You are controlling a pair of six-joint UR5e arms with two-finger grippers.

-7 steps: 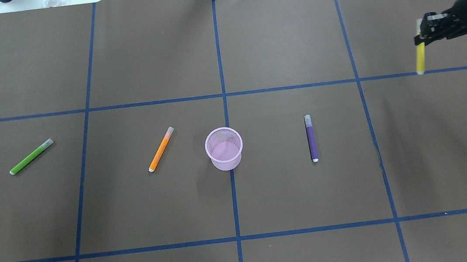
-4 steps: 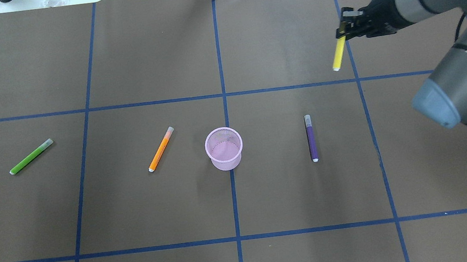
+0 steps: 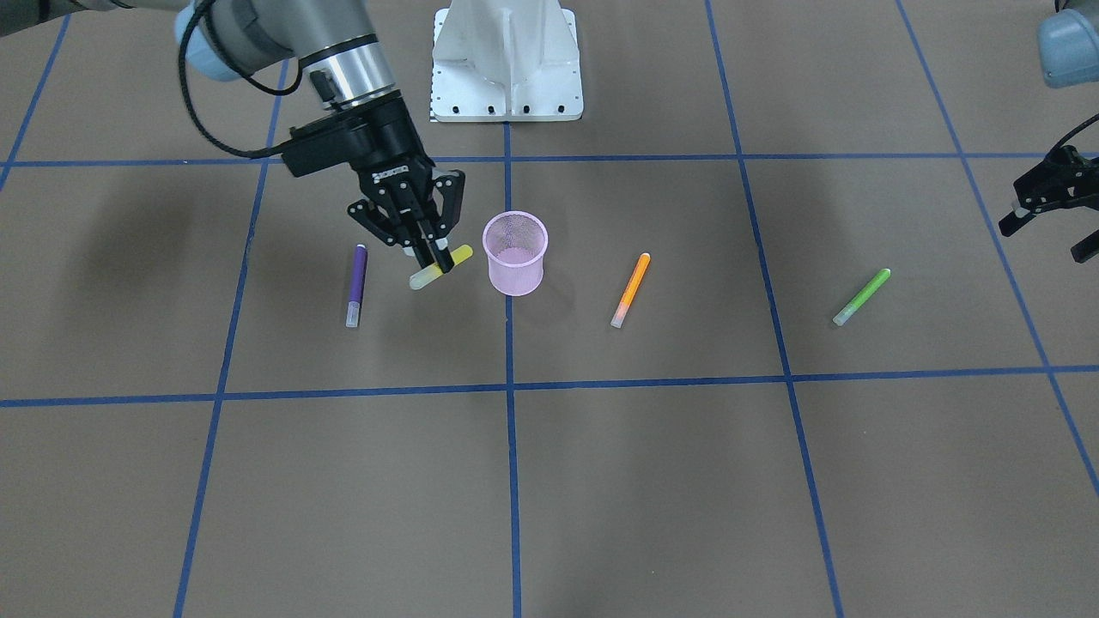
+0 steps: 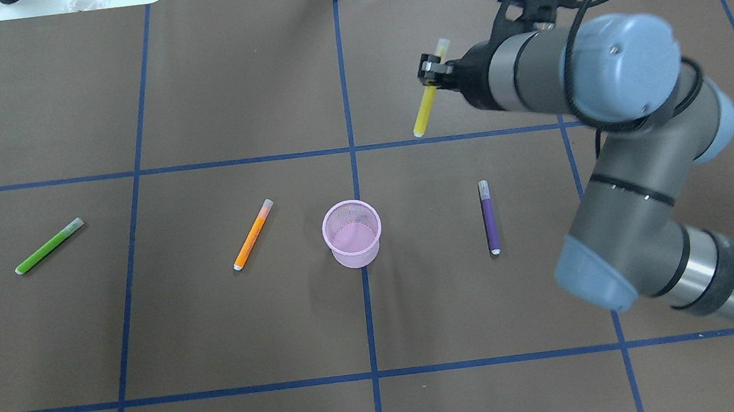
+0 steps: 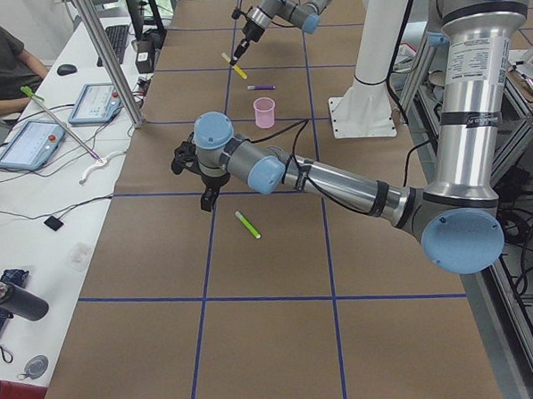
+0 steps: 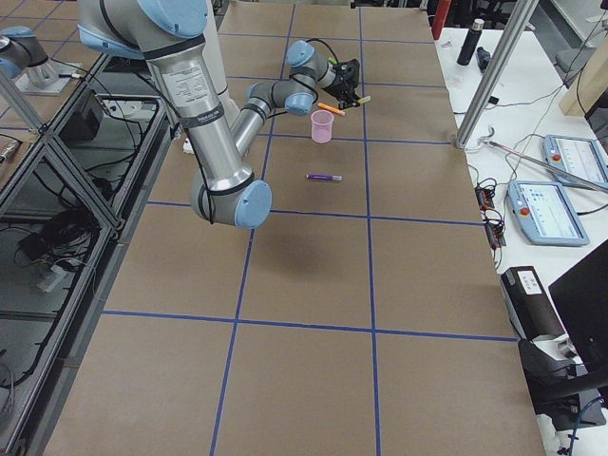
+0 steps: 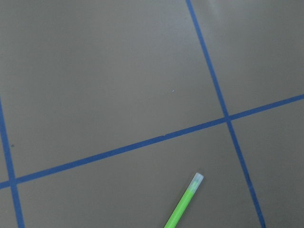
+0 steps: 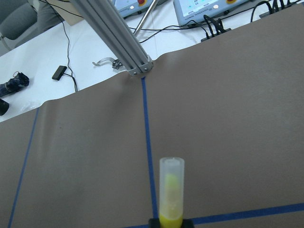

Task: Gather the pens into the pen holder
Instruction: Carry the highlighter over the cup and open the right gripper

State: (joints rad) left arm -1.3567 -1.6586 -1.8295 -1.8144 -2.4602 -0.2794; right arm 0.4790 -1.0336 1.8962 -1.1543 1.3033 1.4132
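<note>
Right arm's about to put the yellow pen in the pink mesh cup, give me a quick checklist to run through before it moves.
1. Grip: right claw shut on the yellow marker pen: ok.
2. Pen above the pink wire-mesh cup: not ok. It hangs beside the cup, on the side of the slim purple pen.
3. Pen pointing straight down: not ok, it is slanted.
4. Cup upright with nothing in it: ok.
5. Left claw out of the way: ok. It is open, far off by the bright green pen.
</note>
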